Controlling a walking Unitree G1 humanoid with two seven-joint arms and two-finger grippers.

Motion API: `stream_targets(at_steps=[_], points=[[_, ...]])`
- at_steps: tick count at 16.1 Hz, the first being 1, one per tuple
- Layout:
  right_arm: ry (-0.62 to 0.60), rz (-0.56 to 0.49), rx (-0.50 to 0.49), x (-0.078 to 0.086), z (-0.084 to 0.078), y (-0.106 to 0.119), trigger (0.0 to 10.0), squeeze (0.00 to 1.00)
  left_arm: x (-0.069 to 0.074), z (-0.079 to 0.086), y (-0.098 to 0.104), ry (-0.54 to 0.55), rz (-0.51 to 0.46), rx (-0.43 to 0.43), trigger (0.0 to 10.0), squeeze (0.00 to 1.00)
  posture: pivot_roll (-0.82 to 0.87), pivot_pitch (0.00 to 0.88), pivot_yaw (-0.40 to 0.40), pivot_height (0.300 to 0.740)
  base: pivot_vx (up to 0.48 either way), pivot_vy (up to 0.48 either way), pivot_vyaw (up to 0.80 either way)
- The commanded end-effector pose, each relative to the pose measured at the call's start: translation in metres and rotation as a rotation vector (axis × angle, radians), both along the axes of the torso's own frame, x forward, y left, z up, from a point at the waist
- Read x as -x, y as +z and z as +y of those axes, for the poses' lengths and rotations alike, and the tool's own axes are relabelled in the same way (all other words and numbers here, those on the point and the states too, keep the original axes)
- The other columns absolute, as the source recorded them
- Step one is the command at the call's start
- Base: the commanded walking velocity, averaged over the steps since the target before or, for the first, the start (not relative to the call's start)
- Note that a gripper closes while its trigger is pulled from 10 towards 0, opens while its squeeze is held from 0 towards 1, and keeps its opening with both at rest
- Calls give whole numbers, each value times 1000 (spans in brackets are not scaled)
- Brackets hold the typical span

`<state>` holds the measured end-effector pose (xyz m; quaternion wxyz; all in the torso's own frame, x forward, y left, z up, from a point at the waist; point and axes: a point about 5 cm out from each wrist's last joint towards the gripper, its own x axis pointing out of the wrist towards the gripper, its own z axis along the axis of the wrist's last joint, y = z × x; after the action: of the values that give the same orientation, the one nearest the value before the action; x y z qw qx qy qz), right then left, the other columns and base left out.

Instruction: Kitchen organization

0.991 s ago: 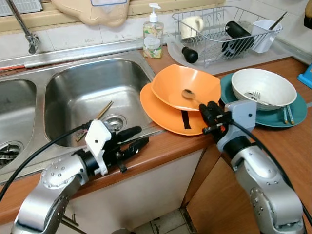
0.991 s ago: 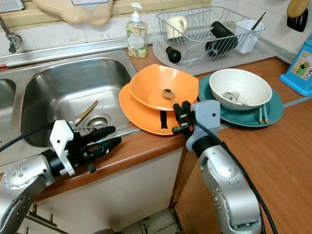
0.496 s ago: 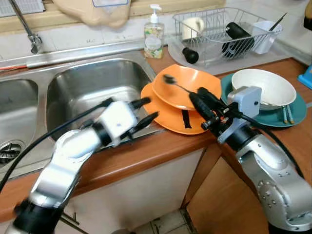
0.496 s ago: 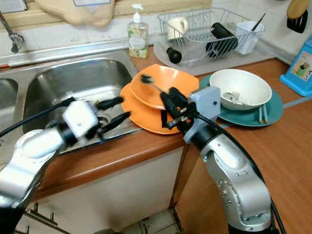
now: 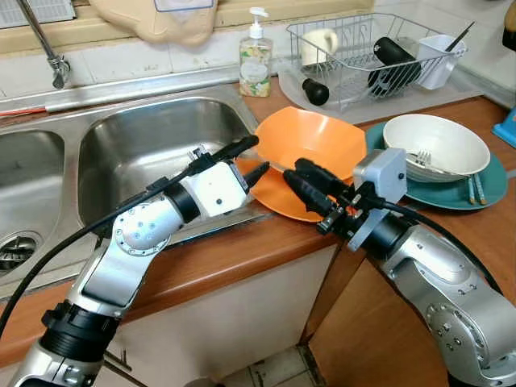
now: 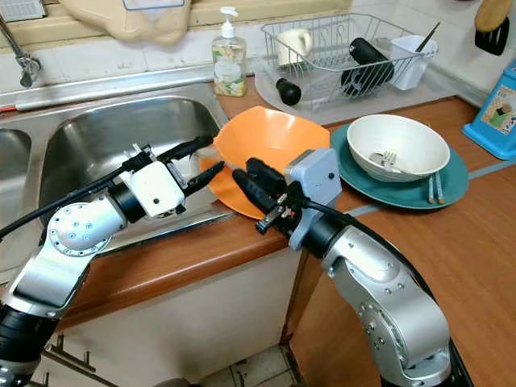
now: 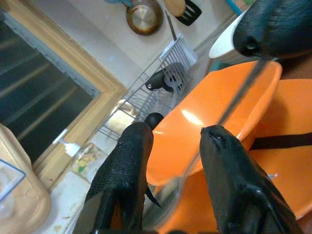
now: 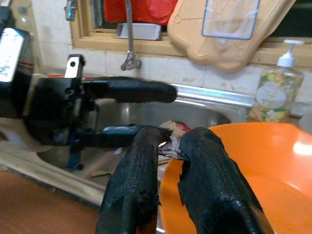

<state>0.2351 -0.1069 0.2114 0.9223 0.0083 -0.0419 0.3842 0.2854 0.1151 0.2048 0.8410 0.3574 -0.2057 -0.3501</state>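
Centre frame: right gripper (image 5: 289, 176) clamps a spoon (image 8: 171, 145) by its handle, bowl end toward the sink (image 5: 153, 133). Left gripper (image 5: 252, 158) spreads wide around that end, over the orange plate (image 5: 284, 196) beneath the orange bowl (image 5: 310, 141).

At the sink's (image 6: 97, 137) edge, the left claw (image 6: 211, 155), fingers apart, meets the right claw (image 6: 242, 173) beside the stacked orange bowl (image 6: 278, 137) and orange plate (image 6: 226, 189). A white bowl (image 6: 403, 145) sits on a teal plate (image 6: 451, 189) on the bench (image 6: 476, 266).
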Motion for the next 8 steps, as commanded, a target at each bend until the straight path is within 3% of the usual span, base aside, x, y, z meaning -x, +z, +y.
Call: stream_targets(at_steps=[1, 4, 8], points=[[43, -22, -2, 5, 4, 6, 0, 0, -2, -3, 1, -5, -21, -28, 10000, 0, -93, 0, 38, 740, 0, 0, 0], [57, -23, -10, 6, 7, 8, 0, 0, -2, -5, -6, -37, -9, -72, 10000, 0, -91, 0, 37, 740, 0, 0, 0], [24, -15, 36, 3, 7, 3, 0, 0, -1, -3, -5, -65, 8, -63, 10000, 0, -91, 0, 38, 740, 0, 0, 0]])
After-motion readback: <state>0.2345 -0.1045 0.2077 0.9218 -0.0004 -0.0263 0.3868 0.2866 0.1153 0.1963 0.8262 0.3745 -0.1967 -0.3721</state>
